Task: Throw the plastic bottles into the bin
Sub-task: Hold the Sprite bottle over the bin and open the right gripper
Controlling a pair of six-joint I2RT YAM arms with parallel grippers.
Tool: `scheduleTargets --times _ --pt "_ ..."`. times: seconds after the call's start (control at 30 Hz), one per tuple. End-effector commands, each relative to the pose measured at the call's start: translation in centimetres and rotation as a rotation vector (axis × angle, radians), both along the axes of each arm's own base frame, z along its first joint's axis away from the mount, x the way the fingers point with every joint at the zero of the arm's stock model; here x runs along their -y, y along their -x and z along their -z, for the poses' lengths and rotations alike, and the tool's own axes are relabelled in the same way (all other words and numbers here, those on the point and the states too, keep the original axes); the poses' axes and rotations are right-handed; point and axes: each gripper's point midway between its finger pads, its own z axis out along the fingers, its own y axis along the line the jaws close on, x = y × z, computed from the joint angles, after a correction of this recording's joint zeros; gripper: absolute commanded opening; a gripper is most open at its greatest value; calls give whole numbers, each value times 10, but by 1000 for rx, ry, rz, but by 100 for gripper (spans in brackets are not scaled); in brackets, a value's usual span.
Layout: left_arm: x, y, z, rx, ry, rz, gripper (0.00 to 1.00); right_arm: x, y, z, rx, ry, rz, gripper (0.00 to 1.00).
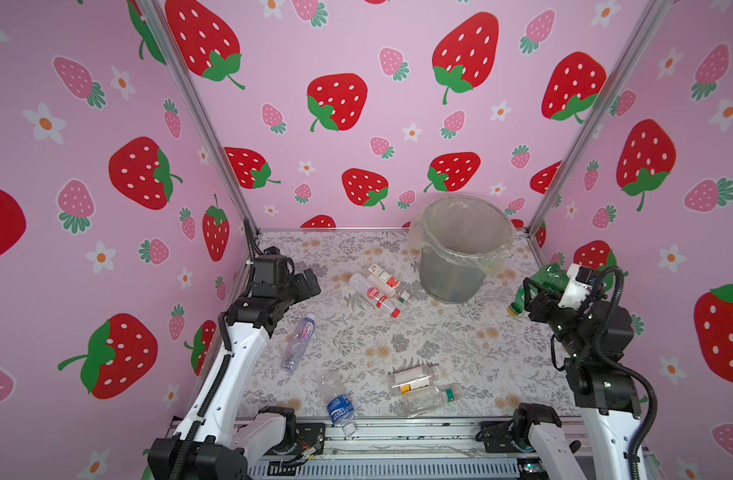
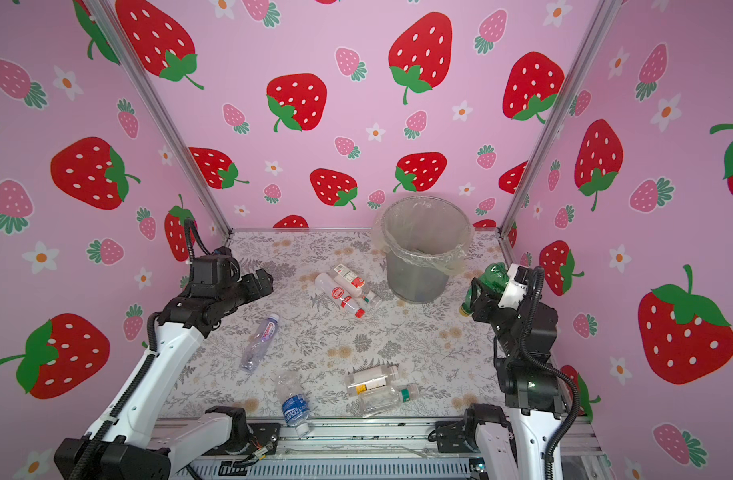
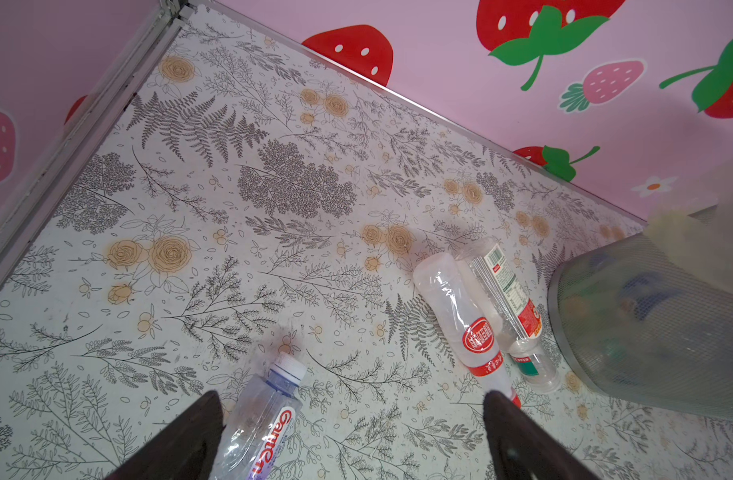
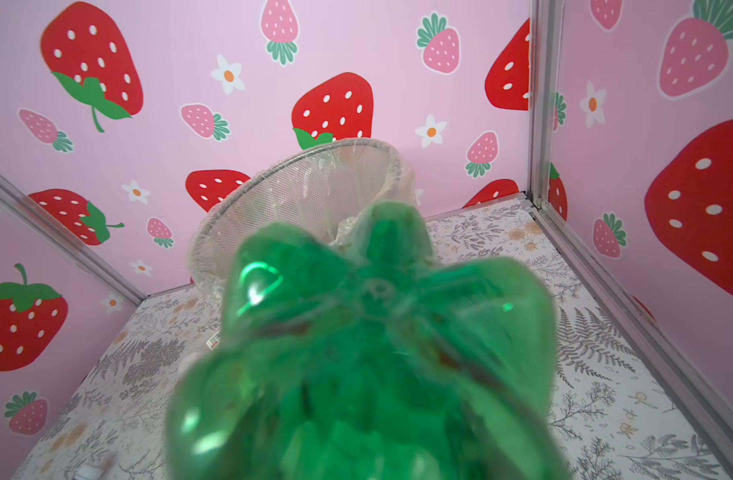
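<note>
Right gripper: your right gripper (image 1: pixel 531 294) pinches the green bottle (image 1: pixel 550 275) in the air, tilted with its cap lowest, near the bin (image 1: pixel 452 278) but apart from it.
Left gripper: your left gripper (image 1: pixel 309 282) has its jaws spread and empty above the table (image 1: pixel 460 345).
Loose bottles: six bottles (image 1: pixel 373 293) lie on the table, two just beside the bin.

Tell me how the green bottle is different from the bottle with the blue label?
The green bottle is up in the air, gripped by the right gripper; the blue-label bottle lies flat at the table's near edge. The green bottle is tinted green with a yellow cap; the blue-label bottle is clear with a pale cap. Both are plastic bottles, not yet in the bin.
</note>
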Motion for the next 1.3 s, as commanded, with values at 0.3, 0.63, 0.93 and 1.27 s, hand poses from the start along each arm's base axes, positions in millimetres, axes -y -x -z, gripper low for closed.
scheduleTargets --times 0.3,0.63,0.93,1.27 --pt "4 -3 8 -19 15 21 99 -6 -9 -28 76 -2 -34 46" --pt "2 -2 6 -16 16 11 99 -21 -75 -114 99 -39 -76 46" --pt "-1 0 4 -12 2 2 99 -79 -175 -113 -72 29 -128 68" --pt "-3 0 5 -10 3 -9 99 -75 -166 -97 -125 55 -90 99"
